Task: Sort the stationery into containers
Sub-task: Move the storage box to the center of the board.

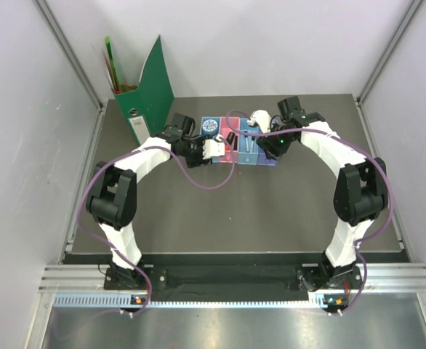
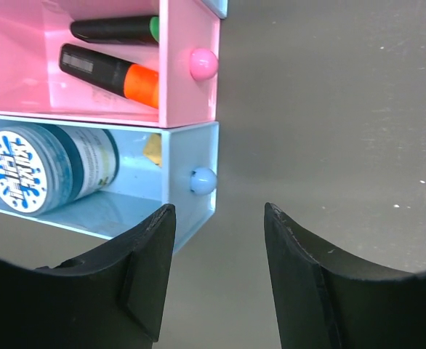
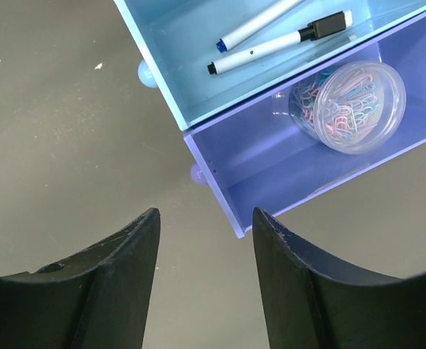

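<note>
Four trays stand in a row at the back: blue (image 1: 211, 126), pink (image 1: 230, 138), light blue (image 1: 248, 144), purple (image 1: 266, 158). In the left wrist view the pink tray (image 2: 187, 94) holds a black green-capped marker (image 2: 118, 29) and an orange-and-black highlighter (image 2: 107, 73). The blue tray (image 2: 184, 149) holds a round disc tub with a blue splash label (image 2: 38, 171). In the right wrist view the light blue tray (image 3: 169, 43) holds two white pens (image 3: 278, 42). The purple tray (image 3: 271, 167) holds a clear round tub of clips (image 3: 347, 105). My left gripper (image 2: 219, 209) and right gripper (image 3: 206, 212) are open and empty, just in front of the trays.
A tall green file holder (image 1: 151, 91) with coloured sheets stands at the back left, next to the blue tray. Grey walls close in the dark table (image 1: 220, 218) on three sides. Purple cables loop from both arms.
</note>
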Action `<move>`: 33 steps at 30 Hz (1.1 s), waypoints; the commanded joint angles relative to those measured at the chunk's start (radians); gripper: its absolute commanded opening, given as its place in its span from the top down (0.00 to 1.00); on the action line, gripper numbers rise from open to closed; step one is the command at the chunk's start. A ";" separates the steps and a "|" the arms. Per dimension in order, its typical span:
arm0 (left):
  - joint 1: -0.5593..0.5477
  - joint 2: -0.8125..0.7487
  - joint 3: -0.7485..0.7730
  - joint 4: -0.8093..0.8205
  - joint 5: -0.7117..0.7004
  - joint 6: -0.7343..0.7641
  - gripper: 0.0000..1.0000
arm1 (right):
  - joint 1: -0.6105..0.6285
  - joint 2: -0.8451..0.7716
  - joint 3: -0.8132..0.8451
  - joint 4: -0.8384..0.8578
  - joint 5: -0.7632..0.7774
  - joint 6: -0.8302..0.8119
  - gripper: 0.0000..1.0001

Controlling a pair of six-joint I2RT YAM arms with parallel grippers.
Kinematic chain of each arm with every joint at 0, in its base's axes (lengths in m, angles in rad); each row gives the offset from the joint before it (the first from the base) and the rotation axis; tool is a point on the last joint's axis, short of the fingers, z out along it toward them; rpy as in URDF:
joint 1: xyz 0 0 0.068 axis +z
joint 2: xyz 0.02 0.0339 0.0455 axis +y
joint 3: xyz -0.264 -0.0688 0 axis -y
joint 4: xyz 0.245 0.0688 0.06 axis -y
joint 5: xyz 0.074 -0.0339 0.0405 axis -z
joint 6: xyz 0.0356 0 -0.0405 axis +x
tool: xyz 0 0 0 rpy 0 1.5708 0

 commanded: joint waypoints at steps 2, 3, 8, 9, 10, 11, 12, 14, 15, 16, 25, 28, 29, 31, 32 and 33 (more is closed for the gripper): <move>0.004 0.001 -0.008 0.070 0.019 0.043 0.43 | 0.007 0.022 0.004 0.027 -0.016 -0.007 0.46; 0.004 0.004 -0.008 0.079 0.020 0.043 0.44 | 0.008 0.025 0.006 0.027 -0.016 -0.005 0.46; 0.004 0.021 -0.012 0.113 0.016 0.040 0.45 | 0.008 0.045 0.007 0.032 -0.020 -0.005 0.46; 0.004 0.028 -0.012 0.116 0.009 0.046 0.45 | 0.010 0.048 0.010 0.032 -0.022 -0.005 0.46; 0.004 0.036 -0.011 0.115 0.005 0.052 0.45 | 0.008 0.057 0.015 0.033 -0.025 -0.002 0.46; 0.004 0.051 -0.009 0.113 0.002 0.054 0.45 | 0.008 0.060 0.018 0.033 -0.026 -0.004 0.46; 0.002 0.057 -0.009 0.113 -0.007 0.057 0.45 | 0.008 0.065 0.018 0.035 -0.026 -0.001 0.46; 0.002 0.074 -0.008 0.109 -0.009 0.071 0.44 | 0.008 0.077 0.024 0.035 -0.031 0.000 0.46; 0.004 0.079 -0.008 0.109 -0.011 0.075 0.42 | 0.010 0.080 0.027 0.033 -0.031 0.000 0.46; 0.004 0.084 -0.004 0.109 -0.014 0.077 0.40 | 0.010 0.090 0.032 0.036 -0.034 0.000 0.46; 0.004 0.130 0.031 0.095 -0.018 0.081 0.41 | 0.010 0.126 0.046 0.036 -0.042 -0.002 0.51; 0.004 0.128 0.037 0.084 -0.014 0.081 0.45 | 0.017 0.126 0.029 0.036 -0.043 -0.010 0.59; 0.002 0.127 0.040 0.078 -0.012 0.083 0.46 | 0.022 0.126 0.024 0.038 -0.043 -0.013 0.63; 0.002 0.123 0.051 0.049 -0.003 0.077 0.49 | 0.028 0.122 0.007 0.039 -0.043 -0.019 0.70; 0.004 0.119 0.055 0.032 0.011 0.074 0.50 | 0.034 0.117 0.003 0.039 -0.043 -0.020 0.70; 0.002 0.116 0.061 0.000 0.020 0.060 0.50 | 0.039 0.111 -0.004 0.039 -0.045 -0.022 0.70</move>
